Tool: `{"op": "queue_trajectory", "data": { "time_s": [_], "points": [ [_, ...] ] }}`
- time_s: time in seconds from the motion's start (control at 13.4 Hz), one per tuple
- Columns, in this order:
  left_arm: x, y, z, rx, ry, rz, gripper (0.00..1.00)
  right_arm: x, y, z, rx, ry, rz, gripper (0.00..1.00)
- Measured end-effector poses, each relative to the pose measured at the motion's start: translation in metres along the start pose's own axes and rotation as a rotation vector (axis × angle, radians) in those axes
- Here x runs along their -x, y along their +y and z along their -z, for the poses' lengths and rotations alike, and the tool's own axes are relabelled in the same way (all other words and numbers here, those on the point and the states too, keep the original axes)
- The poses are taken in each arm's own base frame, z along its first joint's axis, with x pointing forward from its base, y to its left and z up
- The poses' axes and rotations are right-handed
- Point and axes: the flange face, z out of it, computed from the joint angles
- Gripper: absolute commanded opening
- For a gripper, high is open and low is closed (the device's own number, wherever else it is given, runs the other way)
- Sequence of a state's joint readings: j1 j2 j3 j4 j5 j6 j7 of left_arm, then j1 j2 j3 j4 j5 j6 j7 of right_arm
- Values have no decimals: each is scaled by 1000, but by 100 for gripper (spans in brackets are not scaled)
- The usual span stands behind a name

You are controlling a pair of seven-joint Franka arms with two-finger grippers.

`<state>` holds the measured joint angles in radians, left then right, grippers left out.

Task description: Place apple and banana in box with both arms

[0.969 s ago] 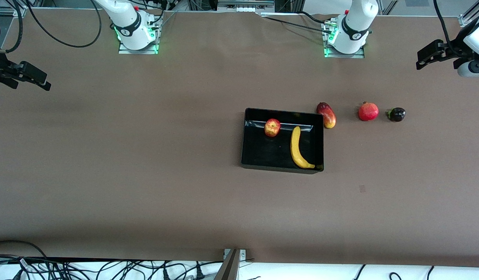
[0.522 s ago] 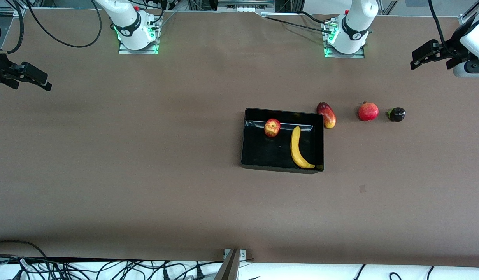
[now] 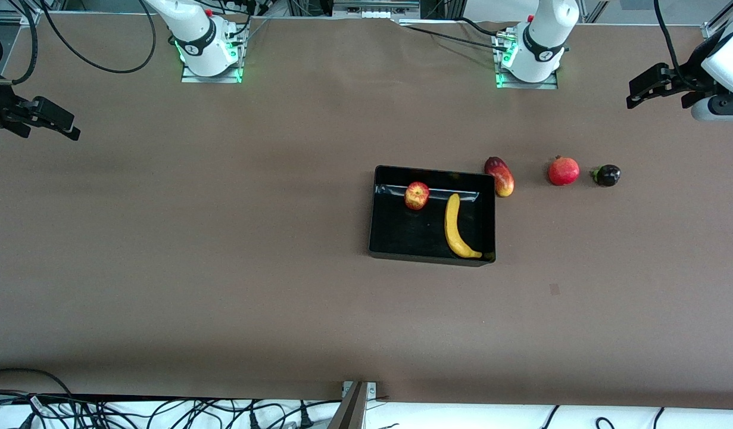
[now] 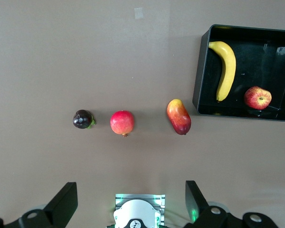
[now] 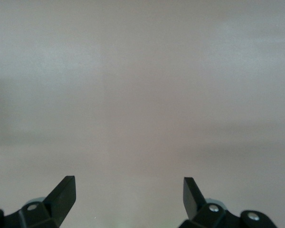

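Over the brown table (image 3: 223,238), both claws (image 4: 130,199) (image 5: 128,197) gape, seemingly empty.

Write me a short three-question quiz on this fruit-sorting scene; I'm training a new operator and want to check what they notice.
1. True or false: the apple and the banana both lie in the box.
2. Which fruit lies beside the box: A) mango, B) pomegranate, C) mangosteen?
3. Fill in: the left gripper and right gripper are both ____.

Key: 1 true; 2 A; 3 open.
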<state>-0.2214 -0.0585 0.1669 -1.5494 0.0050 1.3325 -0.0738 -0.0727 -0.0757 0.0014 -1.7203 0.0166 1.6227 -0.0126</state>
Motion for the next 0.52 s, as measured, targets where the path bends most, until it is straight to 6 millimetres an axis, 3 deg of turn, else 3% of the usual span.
{"op": "queue_trajectory", "data": {
  "time_s": [0.52],
  "points": [
    [-10, -1, 2, 4, 60, 3, 100, 0, 0, -1, 0, -2, 0, 100]
  ]
}}
